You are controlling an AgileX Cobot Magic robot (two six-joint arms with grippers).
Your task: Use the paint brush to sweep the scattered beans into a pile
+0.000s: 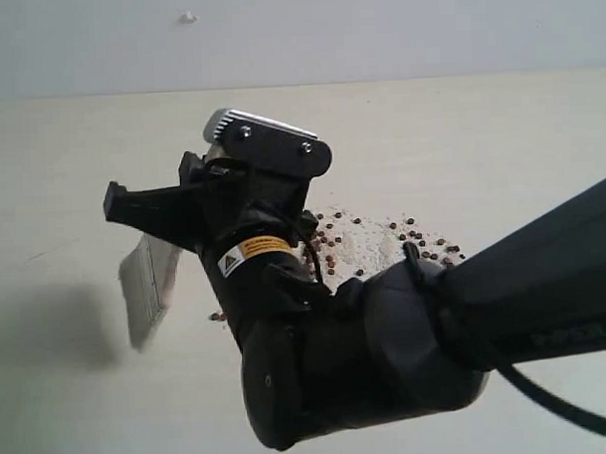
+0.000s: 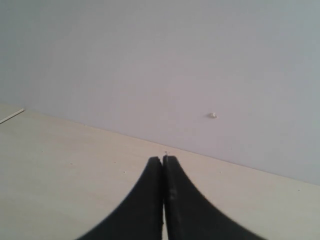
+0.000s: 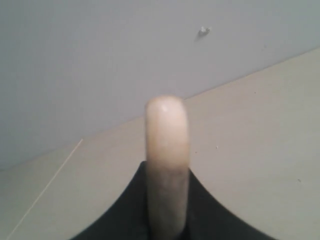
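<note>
Currently the right gripper (image 3: 167, 172) is clamped narrow on the wide flat paint brush with a pale cream handle (image 3: 167, 130). The rounded handle end sticks out between the jaws. The left gripper (image 2: 163, 162) is fully closed on nothing, parked over bare worktop.

The tiny round reddish-brown beans (image 1: 378, 242), mixed with white grains, lie loose mid-worktop, nearer the far edge than the near one. They are partly hidden behind the right arm. No pile yet, just a loose spread. One stray bean (image 1: 217, 316) sits apart, closer to the near edge, beside the arm.

The whitish bristles (image 1: 146, 282) hang on the left-edge side of the beans, blurred. Cannot tell if they touch the pale beige worktop (image 1: 459, 142).

Risks:
- The grip is on a slim smooth handle, so the brush could twist or slip when the bristles drag.
- A stroke that is too fast or too high would flick the round beans, which would roll and spread wider.
- Pressing too hard would splay the bristles and beans would leak round the sides.
- The stray bean is likely missed.
- The arm's bulk could knock beans on the way across.
</note>
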